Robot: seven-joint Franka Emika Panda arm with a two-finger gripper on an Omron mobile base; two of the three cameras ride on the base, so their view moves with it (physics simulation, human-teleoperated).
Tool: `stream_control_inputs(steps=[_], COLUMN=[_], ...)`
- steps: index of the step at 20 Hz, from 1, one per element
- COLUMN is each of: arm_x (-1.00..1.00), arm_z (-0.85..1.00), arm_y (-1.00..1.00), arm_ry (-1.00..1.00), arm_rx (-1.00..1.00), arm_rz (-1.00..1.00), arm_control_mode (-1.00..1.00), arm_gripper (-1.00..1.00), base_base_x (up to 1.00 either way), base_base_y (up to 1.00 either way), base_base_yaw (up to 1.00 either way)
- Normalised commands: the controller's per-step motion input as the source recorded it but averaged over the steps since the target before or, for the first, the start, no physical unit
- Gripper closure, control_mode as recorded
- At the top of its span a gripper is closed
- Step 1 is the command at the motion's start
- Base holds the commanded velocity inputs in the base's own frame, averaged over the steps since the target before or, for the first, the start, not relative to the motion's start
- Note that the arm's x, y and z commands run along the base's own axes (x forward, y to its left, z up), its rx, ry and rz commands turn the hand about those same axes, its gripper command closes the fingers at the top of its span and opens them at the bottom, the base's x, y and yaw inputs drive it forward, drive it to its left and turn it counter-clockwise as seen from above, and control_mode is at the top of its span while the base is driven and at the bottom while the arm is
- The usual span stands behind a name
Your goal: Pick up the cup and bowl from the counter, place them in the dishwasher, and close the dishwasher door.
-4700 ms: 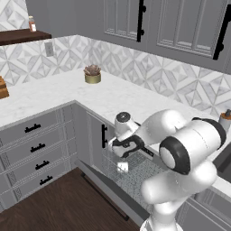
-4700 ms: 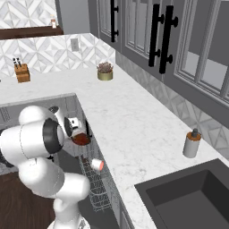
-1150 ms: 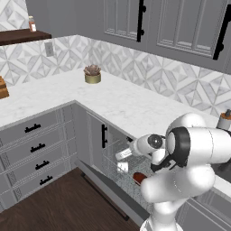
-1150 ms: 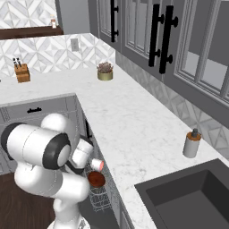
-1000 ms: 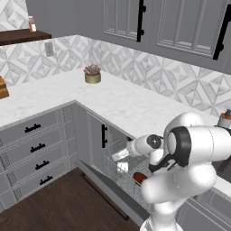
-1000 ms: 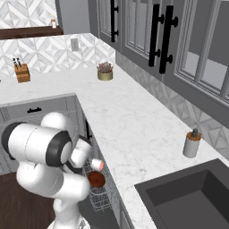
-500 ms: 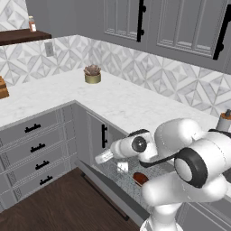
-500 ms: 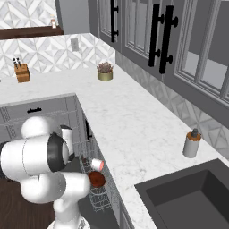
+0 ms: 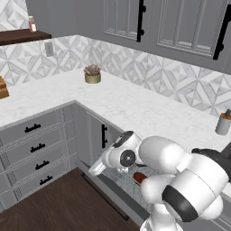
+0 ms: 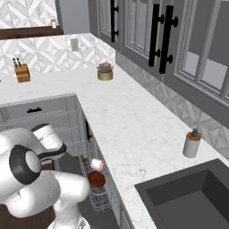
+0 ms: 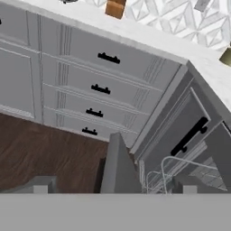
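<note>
Your gripper hangs wide apart and empty over the lowered dishwasher door. You see the cup and bowl in the dishwasher's wire rack.

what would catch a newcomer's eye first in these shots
The bulky white robot arm bends low in front of the open dishwasher, its open gripper reaching down toward the lowered dishwasher door. In the wire rack, the cup lies on its side with the dark bowl just beside it. On the white marble counter, a soap dispenser stands near the sink.
</note>
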Motion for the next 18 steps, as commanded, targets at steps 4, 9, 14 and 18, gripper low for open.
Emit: stream_control_inputs(steps=[4,9,14,18], arm_x=[0.00,-0.08,-0.30,-0.31], arm_z=[1.00,0.98,0.55,0.10], arm_y=[0.81,0.95,1.00,0.95], arm_ry=[0.00,0.00,-0.04,-0.05], arm_rx=[-0.54,-0.47,-0.55,-0.70], arm_rz=[0.00,0.00,0.03,0.18], arm_control_mode=[-1.00,-1.00,-1.00,-1.00], arm_gripper=[-1.00,-1.00,-1.00,-1.00], base_base_x=[0.00,0.00,0.00,0.00], base_base_y=[0.00,0.00,0.00,0.00], base_base_yaw=[0.00,0.00,0.00,0.00])
